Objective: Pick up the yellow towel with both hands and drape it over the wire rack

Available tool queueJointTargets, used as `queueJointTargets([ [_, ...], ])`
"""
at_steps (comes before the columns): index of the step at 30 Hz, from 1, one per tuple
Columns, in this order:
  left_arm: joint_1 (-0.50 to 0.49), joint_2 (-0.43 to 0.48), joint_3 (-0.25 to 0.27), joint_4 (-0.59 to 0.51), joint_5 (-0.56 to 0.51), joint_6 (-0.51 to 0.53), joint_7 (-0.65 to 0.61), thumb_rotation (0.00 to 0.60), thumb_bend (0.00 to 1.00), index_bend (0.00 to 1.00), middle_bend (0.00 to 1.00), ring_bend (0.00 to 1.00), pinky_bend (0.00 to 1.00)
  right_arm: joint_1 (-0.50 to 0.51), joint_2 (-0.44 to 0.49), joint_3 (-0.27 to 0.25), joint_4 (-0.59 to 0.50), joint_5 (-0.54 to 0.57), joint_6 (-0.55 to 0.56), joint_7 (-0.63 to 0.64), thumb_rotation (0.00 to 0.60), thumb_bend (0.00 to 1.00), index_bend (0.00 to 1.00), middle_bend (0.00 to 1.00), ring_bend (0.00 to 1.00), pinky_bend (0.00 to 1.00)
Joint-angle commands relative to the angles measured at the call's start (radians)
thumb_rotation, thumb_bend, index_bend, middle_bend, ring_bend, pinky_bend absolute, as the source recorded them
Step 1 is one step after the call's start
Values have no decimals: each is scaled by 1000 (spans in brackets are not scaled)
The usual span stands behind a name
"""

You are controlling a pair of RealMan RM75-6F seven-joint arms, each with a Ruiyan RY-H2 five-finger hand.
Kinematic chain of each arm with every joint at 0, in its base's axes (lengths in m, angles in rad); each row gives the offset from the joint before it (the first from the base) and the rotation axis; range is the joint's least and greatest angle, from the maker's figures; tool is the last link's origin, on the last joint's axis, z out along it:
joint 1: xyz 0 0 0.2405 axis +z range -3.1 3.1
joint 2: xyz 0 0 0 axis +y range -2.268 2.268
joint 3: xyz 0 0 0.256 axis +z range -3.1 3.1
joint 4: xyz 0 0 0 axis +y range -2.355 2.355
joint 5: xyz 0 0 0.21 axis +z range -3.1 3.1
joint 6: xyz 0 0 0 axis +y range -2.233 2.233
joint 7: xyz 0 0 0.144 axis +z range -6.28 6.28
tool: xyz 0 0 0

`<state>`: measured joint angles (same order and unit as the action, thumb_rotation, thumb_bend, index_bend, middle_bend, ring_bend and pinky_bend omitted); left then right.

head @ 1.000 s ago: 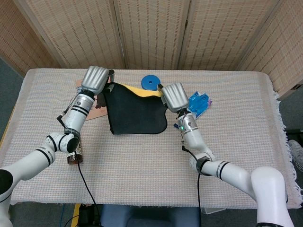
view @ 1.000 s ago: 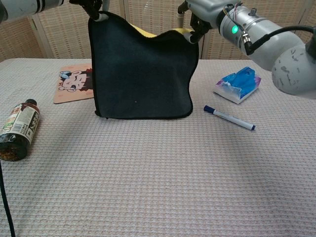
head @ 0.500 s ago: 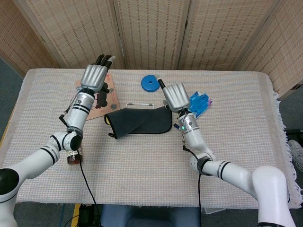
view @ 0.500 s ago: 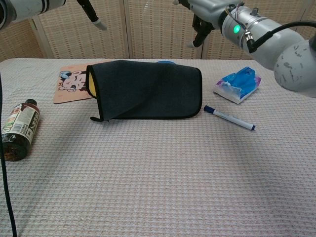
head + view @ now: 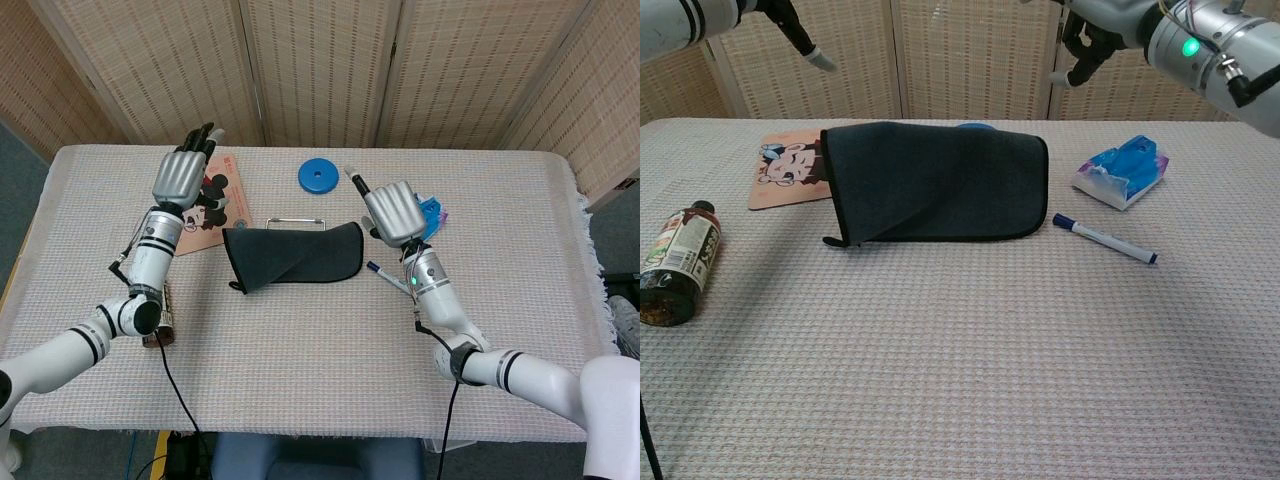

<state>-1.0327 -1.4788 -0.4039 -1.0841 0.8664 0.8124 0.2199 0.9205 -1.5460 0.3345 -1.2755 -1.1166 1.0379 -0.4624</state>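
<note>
Left hand (image 5: 181, 178) and right hand (image 5: 397, 212) both hanging wide, holding nothing, flanking dark soft cloth towel (image 5: 292, 256) lying draped over thin wire rack (image 5: 299, 220).

Both views are evenly and brightly lit by diffuse overhead light; no glare is seen. A soft, narrow shadow is cast beneath the towel (image 5: 936, 181) and beside the marker (image 5: 1103, 238), below the right hand (image 5: 397, 212), and broad, soft shadows of the arms fall across the table. Focus is held sharp across the table (image 5: 320, 340) in the head view. In the chest view, slight softness is noted toward the upper corners, where the left hand (image 5: 800, 35) is cropped.
</note>
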Motion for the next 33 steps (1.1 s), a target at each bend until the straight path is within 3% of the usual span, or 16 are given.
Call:
queueJointTargets([
  [1, 101, 84, 35, -171, 18, 95, -13, 600, 0, 98, 41, 0, 287, -62, 89, -53, -105, -36, 18, 11, 600, 376, 161, 789, 973, 1000],
  [3, 150, 119, 63, -261, 50, 152, -9, 600, 0, 98, 45, 0, 287, -101, 142, -81, -174, -52, 35, 19, 600, 392, 176, 730, 880, 978],
  [6, 226, 157, 103, -375, 109, 263, 2, 600, 0, 97, 48, 0, 287, -161, 207, -118, -258, -86, 76, 50, 600, 407, 176, 618, 664, 821],
  [14, 425, 266, 213, -621, 197, 477, 21, 600, 0, 98, 52, 0, 287, -330, 352, -223, -405, -247, 236, 164, 600, 421, 176, 460, 379, 515],
  [23, 665, 343, 343, -714, 323, 701, -34, 600, 0, 116, 67, 0, 286, -539, 425, -329, -416, -351, 436, 250, 600, 420, 176, 414, 337, 486],
  [33, 852, 315, 449, -673, 457, 847, -71, 600, 0, 159, 88, 0, 285, -679, 422, -392, -397, -367, 495, 317, 600, 420, 176, 393, 335, 464],
])
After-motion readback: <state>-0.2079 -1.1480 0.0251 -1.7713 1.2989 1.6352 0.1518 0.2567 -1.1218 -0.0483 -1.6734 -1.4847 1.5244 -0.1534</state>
